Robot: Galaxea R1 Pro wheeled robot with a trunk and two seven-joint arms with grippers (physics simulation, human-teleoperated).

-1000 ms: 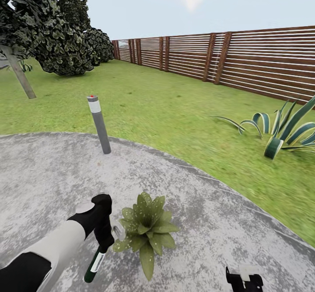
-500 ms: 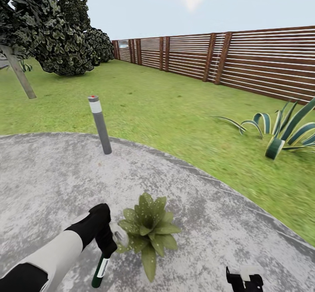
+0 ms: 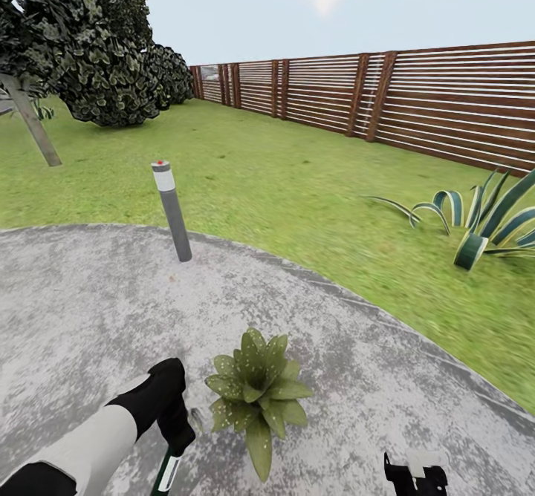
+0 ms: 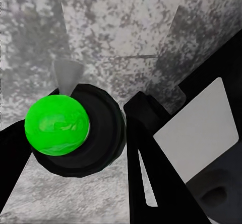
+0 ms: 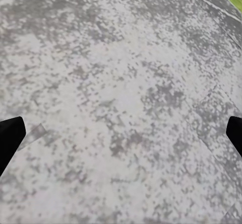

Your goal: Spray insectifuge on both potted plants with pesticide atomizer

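The spray bottle [image 3: 168, 472] hangs low in the head view, gripped by the left gripper [image 3: 177, 425] with its white and green body pointing down toward the round grey paving [image 3: 89, 310]; its lower end runs off the picture's edge. The left wrist view looks along the bottle instead, showing a bright green ball [image 4: 57, 125] on a black round end [image 4: 101, 133], with the black fingers [image 4: 151, 158] of the jaws pressed around it and the paving beyond. Just beside the bottle, toward the robot's right, a potted plant [image 3: 258, 393] with pale-speckled pointed leaves sits on the paving; its pot is hidden under the leaves. The right gripper [image 3: 414, 474] shows at the head view's lower edge, and the right wrist view shows its jaws spread wide over bare paving [image 5: 121, 103]. Farther out stand a grey post [image 3: 172, 210], the lawn [image 3: 297, 184], a striped curling plant [image 3: 475, 221], dark shrubs [image 3: 96, 58] and a wooden slat fence [image 3: 416, 99].
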